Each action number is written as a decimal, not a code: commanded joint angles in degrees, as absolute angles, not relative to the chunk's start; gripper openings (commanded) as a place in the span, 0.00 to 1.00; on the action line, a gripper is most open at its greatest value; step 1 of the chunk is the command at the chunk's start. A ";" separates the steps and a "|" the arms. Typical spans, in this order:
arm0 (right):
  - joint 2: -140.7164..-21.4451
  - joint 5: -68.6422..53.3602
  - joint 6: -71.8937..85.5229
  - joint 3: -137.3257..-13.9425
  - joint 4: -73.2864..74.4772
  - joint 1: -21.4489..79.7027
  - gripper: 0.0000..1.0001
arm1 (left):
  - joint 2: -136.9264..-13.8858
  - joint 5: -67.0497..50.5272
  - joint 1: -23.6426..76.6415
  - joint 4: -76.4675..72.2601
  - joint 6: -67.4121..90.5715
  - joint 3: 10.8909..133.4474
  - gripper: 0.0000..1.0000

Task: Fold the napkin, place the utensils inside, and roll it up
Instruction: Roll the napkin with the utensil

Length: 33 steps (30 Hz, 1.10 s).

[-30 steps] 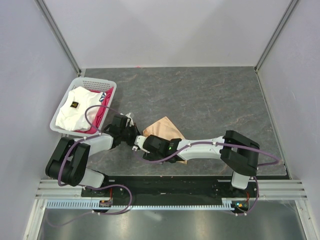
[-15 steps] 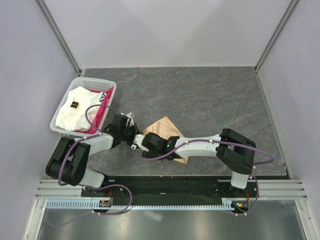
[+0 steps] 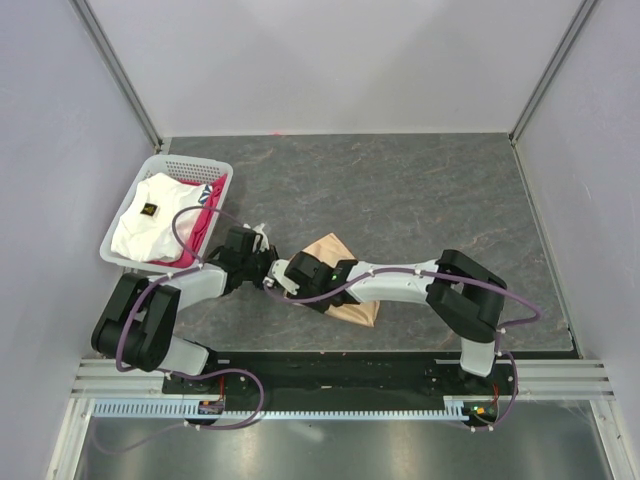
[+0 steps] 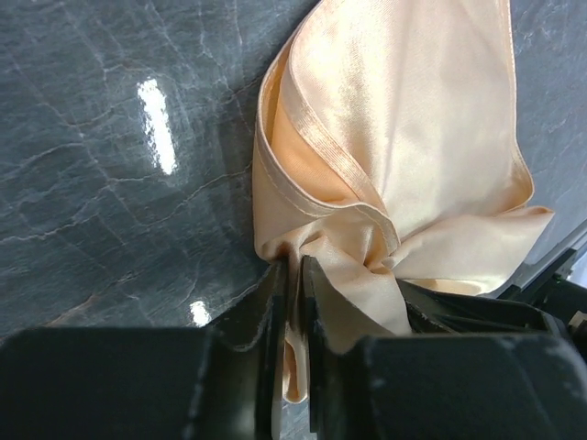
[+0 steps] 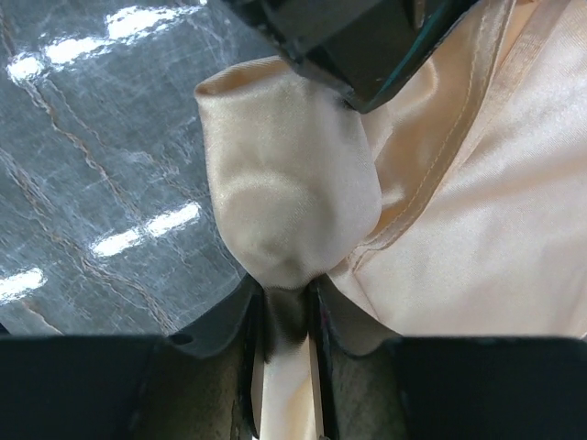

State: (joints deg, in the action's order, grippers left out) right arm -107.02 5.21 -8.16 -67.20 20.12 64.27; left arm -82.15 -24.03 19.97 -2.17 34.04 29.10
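Grey veined tabletop (image 3: 420, 190) between pale walls, with both arms bolted at its near edge.

Nearest you, the right arm reaches across toward the left. Compared with a second ago, its elbow is drawn in and its wrist sits further left, hard against the other arm's wrist. The right tool (image 5: 286, 301) stood spread a second ago. It is now pressed on a strip of the napkin (image 5: 293, 192), and a rounded bunch of cloth bulges just ahead of its fingers.

Directly opposite, the left tool (image 4: 292, 275) pinches a fold at the same gathered corner. Its fingers stand narrowly apart with cloth in the gap, and the grip looks slightly looser than before.

Read this as a likely handover: one corner held from both sides while the right takes over from the left. You cannot tell yet whether the left will let go.

The napkin lies rumpled and partly doubled on the tabletop, left of centre. It passes under the right forearm and shows on both sides of it. It is not yet a clean fold, so the task is probably at its first step. No utensil is visible in any view.

Further back on the left stands a white basket (image 3: 222, 172) holding a white cloth (image 3: 150, 225) and a pink-red cloth (image 3: 205, 228), well apart from the napkin.
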 commanded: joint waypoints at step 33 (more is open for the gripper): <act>-124.01 -54.48 -5.27 -81.30 39.11 44.39 0.13 | -62.31 -24.52 19.34 -12.65 33.93 15.29 0.88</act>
